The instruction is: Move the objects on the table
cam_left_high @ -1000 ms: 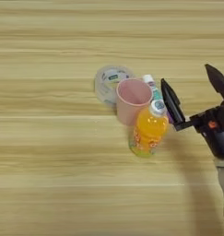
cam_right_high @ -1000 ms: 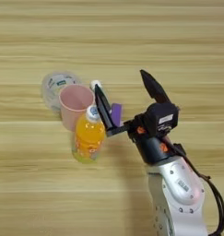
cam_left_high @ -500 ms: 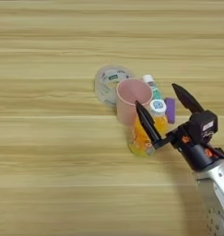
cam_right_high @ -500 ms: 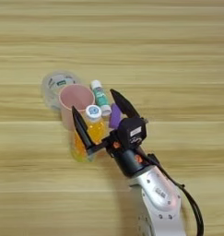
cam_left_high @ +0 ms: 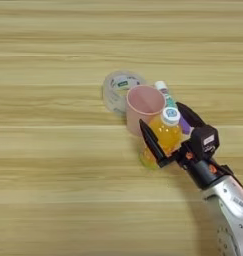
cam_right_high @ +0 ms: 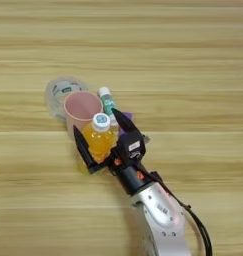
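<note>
The light wood-grain table (cam_left_high: 53,45) holds one tight cluster. Nearest, the right gripper (cam_right_high: 104,141) brackets the standing orange juice bottle (cam_right_high: 98,142) with fingers spread, not visibly clamped; nothing looks moved yet. Behind are the pink cup (cam_right_high: 83,107), glue stick (cam_right_high: 107,100) and tape roll (cam_right_high: 58,90).

Wood-grain table (cam_left_high: 53,45), pink plastic cup (cam_left_high: 143,102)

**A test bench for a robot, not a lived-in room**

Only a broad wooden table (cam_left_high: 53,45) shows, filling both views. On it sits a mixed huddle of small goods: a juice bottle (cam_right_high: 99,140), a pink cup (cam_left_high: 144,107), a tape roll (cam_left_high: 118,86), a glue stick (cam_right_high: 107,101). A robot arm (cam_right_high: 158,212) with trailing cable reaches in, suggesting a lab.
</note>
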